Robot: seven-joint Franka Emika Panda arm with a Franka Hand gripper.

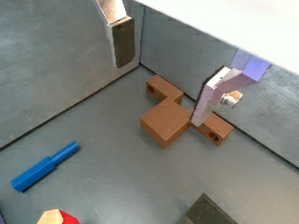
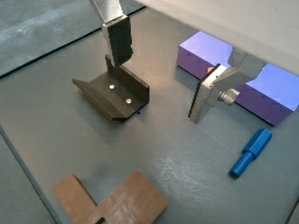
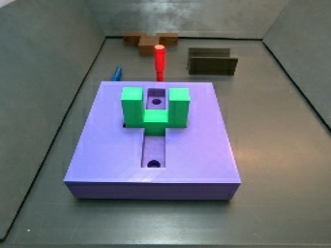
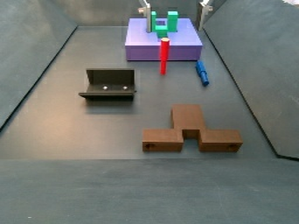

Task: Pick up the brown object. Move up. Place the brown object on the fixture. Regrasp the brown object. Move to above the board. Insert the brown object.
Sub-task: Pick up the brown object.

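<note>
1. Two fingers point(image 1: 121, 44) of the pincer point(image 1: 162, 87) are seen only in part in both wrist views, as their upper ends are cut off by the frame. The pincer point(image 2: 159, 87) is released: its jaws are spread wide and nothing is held between them. It is poised above the bench point(image 2: 47, 52), over the ground between the fixture point(image 2: 114, 94) and the brown object point(image 1: 176, 114).
2. In one side view the pincer's fingers are seen at the top edge; in the other the pincer is out of sight.
3. The brown object point(image 4: 191, 131) is laid flat on the bench, untouched, and is seen as a T-shaped piece with small holes in one face. It is cut off at the frame edge in a wrist view point(image 2: 111, 206) and is slightly hidden behind the red peg point(image 3: 159, 60) in a side view point(image 3: 139, 41).
4. The fixture point(image 4: 108, 84) is set on the bench, well apart from the brown object. Only a dark corner of it is caught in a wrist view point(image 1: 212, 212).
5. The board point(image 2: 201, 52) is partly blocked by a finger in a wrist view. In a side view it point(image 3: 195, 145) is shown whole, with a green U-shaped block point(image 3: 154, 105) seated on it.
6. The red peg is stood upright just beside the board's far edge, and a blue peg point(image 4: 201, 72) is laid near it on the bench.
</note>
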